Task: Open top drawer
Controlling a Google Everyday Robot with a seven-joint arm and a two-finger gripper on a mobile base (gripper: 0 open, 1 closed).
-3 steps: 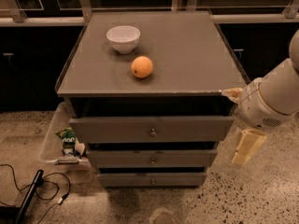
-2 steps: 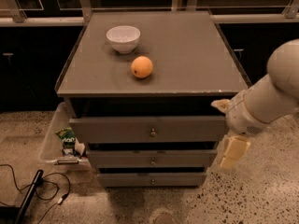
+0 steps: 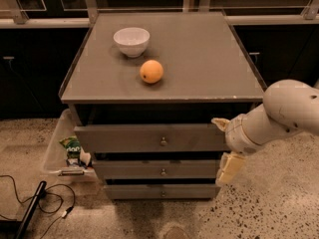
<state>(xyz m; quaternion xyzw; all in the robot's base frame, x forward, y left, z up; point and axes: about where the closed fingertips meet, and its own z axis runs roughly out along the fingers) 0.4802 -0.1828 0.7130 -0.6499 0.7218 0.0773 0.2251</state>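
The top drawer (image 3: pixel 129 138) is the widest grey front of the cabinet, with a small round metal knob (image 3: pixel 163 141) at its centre and a dark gap above it. Two narrower drawer fronts (image 3: pixel 149 170) sit below it. My gripper (image 3: pixel 224 146) is at the right end of the top drawer's front, level with it and right of the knob. It is open and empty, with one cream finger (image 3: pixel 219 123) up near the drawer's top corner and the other finger (image 3: pixel 229 168) lower down. It touches nothing that I can see.
On the grey cabinet top (image 3: pixel 199 59) stand a white bowl (image 3: pixel 131 41) and an orange (image 3: pixel 151 71). A clear bin (image 3: pixel 60 148) with packets sits on the floor at the left. Black cables (image 3: pixel 40 203) lie on the speckled floor at the lower left.
My arm has swung left and down, bringing the gripper from the cabinet's right side to the right end of the top drawer. The drawers have not moved.
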